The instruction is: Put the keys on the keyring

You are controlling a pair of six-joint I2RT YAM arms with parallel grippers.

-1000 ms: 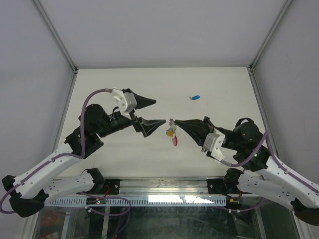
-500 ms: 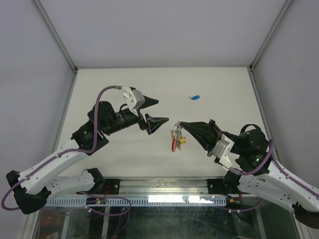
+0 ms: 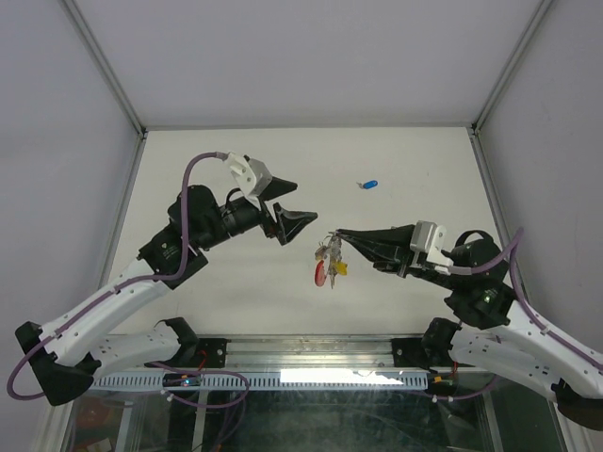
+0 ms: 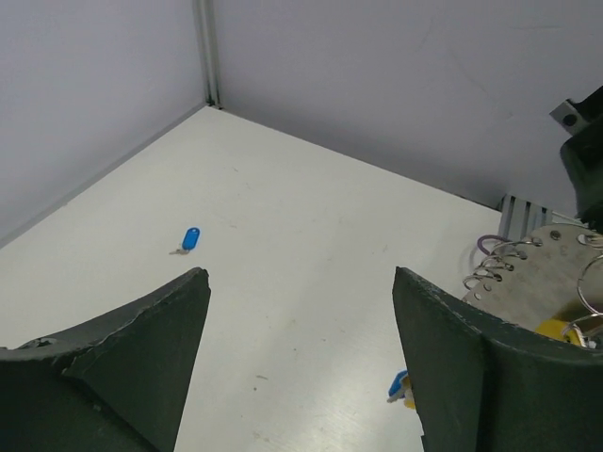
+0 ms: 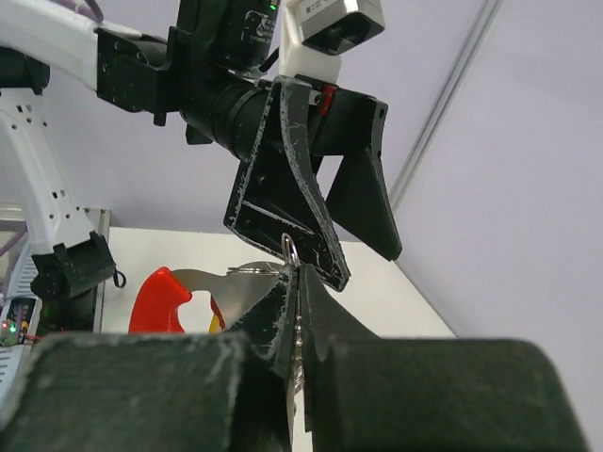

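My right gripper point(image 3: 339, 235) is shut on the thin silvery keyring point(image 5: 292, 250), whose loop pokes up between the pressed fingertips. A red-headed key point(image 3: 321, 273) and a yellow one point(image 3: 339, 268) dangle from the ring above the table; the red head point(image 5: 160, 298) shows left of the jaws in the right wrist view. My left gripper point(image 3: 303, 201) hovers open just left of the ring, with nothing between its fingers point(image 4: 141, 363). The ring point(image 4: 592, 282) shows at the right edge of the left wrist view. A loose blue key point(image 3: 368, 185) point(image 4: 191, 238) lies on the table further back.
The white table point(image 3: 236, 160) is walled by grey panels with metal posts at the back corners. A metal rail point(image 3: 311, 363) runs along the near edge between the arm bases. A bit of blue and yellow point(image 4: 399, 384) peeks out beside my left gripper's right finger.
The right gripper has turned and levelled out with the ring, but the keys still hang about where they did. The left gripper dipped and swung slightly right, its jaws narrowing a little.
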